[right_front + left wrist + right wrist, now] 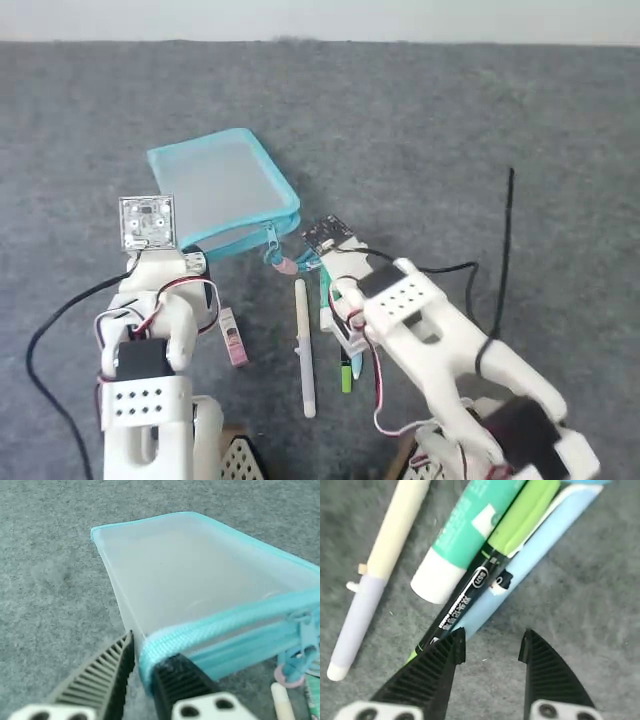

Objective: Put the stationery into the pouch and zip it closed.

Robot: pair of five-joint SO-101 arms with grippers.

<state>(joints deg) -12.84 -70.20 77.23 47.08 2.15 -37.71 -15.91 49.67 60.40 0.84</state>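
The clear pouch (222,187) with teal trim lies flat at centre left, its zip side facing the arms. My left gripper (144,652) is shut on the pouch's (190,575) teal zip edge at one corner. The zip pull with a pink tag (290,672) hangs at the other end of that edge. My right gripper (492,639) hangs open just above the bundled stationery. That bundle is a light blue pen (540,545), a green-and-black pen (485,575) and a teal glue stick (465,535). A cream and lavender pen (304,345) lies beside them.
A small pink eraser-like piece (233,335) lies on the grey mat (420,120) by the left arm. A black cable (505,250) runs along the right. Open mat stretches behind and to both sides of the pouch.
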